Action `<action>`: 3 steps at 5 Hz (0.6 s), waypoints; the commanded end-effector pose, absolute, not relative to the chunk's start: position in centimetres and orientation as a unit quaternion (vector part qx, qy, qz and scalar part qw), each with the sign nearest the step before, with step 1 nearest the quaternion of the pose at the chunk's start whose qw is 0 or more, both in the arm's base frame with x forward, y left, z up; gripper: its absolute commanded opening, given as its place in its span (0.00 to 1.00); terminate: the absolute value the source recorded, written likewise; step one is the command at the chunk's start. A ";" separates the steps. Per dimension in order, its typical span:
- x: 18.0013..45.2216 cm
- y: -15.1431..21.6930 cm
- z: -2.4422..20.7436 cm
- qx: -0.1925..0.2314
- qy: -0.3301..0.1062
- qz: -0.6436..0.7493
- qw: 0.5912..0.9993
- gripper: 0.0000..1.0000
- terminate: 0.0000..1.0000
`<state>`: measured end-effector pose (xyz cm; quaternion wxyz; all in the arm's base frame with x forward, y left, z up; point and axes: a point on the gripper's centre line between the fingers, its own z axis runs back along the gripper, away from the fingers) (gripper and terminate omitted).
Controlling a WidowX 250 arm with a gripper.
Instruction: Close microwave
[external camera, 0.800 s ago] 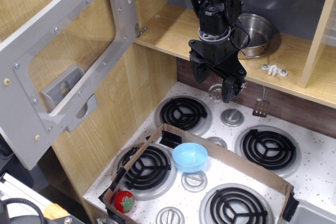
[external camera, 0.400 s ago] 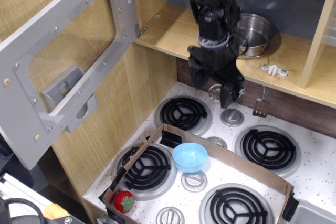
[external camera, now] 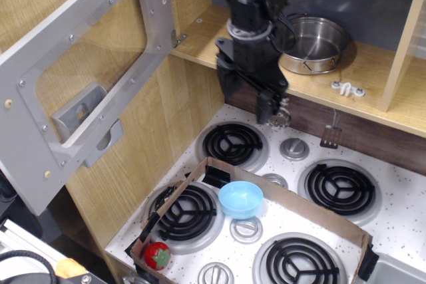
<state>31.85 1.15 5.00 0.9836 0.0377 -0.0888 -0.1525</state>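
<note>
The microwave is a light wood cubby [external camera: 213, 38] at the top. Its large grey door [external camera: 40, 124] with a clear window [external camera: 93, 58] stands swung wide open to the left, showing its inner face. The handle and buttons are hidden. My black gripper [external camera: 251, 101] hangs in front of the cubby's lower shelf edge, to the right of the door's hinge side and apart from it. Its fingers are spread and hold nothing.
A steel pot [external camera: 318, 43] sits inside the cubby. A grey wall bracket [external camera: 80, 112] shows through the door window. Below, on the stovetop [external camera: 399, 221], an open cardboard box [external camera: 293, 207] holds a blue bowl [external camera: 240, 198] and a red toy fruit [external camera: 158, 255]. A small spatula [external camera: 329, 138] hangs on the back wall.
My gripper has moved left and slightly up along the shelf edge, toward the hinge side of the door. The door has not moved.
</note>
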 end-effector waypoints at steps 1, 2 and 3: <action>28.3 4.4 11.8 0.089 -0.071 -0.132 0.985 1.00 0.00; 25.7 5.7 14.5 0.135 -0.056 -0.125 0.981 1.00 0.00; 23.0 6.4 16.2 0.167 -0.041 -0.109 0.979 1.00 0.00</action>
